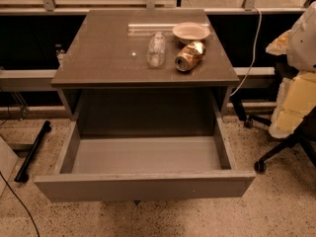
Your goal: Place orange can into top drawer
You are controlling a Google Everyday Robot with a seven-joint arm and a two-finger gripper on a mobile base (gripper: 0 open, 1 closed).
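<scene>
The orange can [189, 56] lies on its side on the grey cabinet top [108, 53], towards the front right, with its silver round end facing the front left. The top drawer [143, 185] is pulled fully out below it, and its grey inside holds nothing. My gripper is in view. A white rounded shape [303, 31] at the right edge is part of my right arm.
A clear plastic bottle [156, 49] lies just left of the can. A shallow pale bowl [190, 31] stands behind the can. An office chair [289, 107] stands right of the cabinet. A black bar [32, 151] lies on the floor at the left.
</scene>
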